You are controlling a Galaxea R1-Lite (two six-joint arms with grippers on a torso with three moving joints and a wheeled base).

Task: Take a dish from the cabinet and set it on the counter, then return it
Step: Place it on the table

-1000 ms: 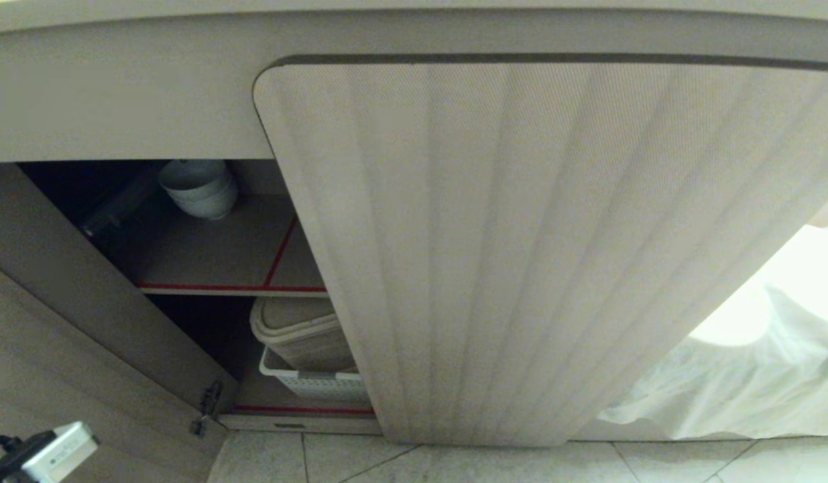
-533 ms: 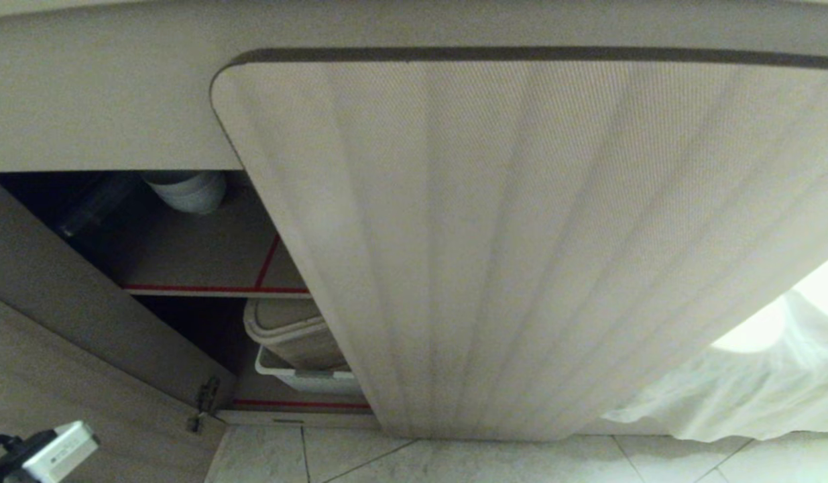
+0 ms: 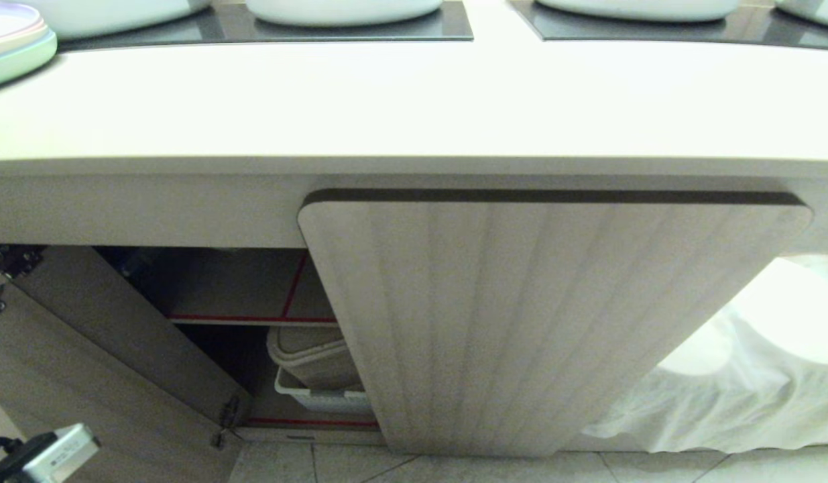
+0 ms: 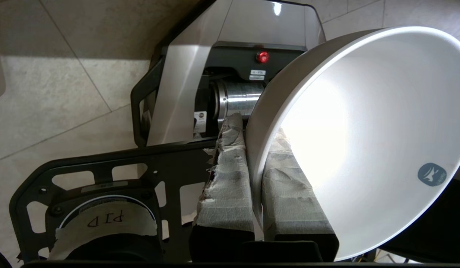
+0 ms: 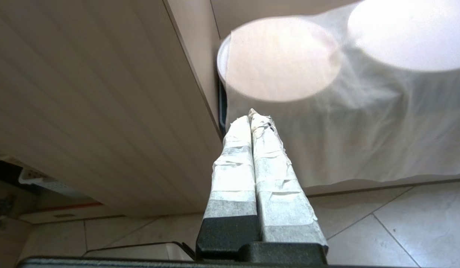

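My left gripper is shut on the dish, a plain white bowl. Its rim is pinched between the two taped fingers, one inside the bowl and one outside. The bowl hangs tilted on its side over my own base and the tiled floor. In the head view only a piece of the left arm shows at the bottom left corner. The cabinet stands ahead with its left door swung open, and the cream counter lies above it. My right gripper is shut and empty, parked low beside the fluted door.
Two black mats carry white pots at the back of the counter, and pastel plates sit far left. A red-edged shelf has a beige bin under it. A white cloth hangs right of the cabinet.
The head camera has risen: the counter top with its mats and pots has come into view, and the white bowls on the upper shelf have dropped out of sight. The arms kept still.
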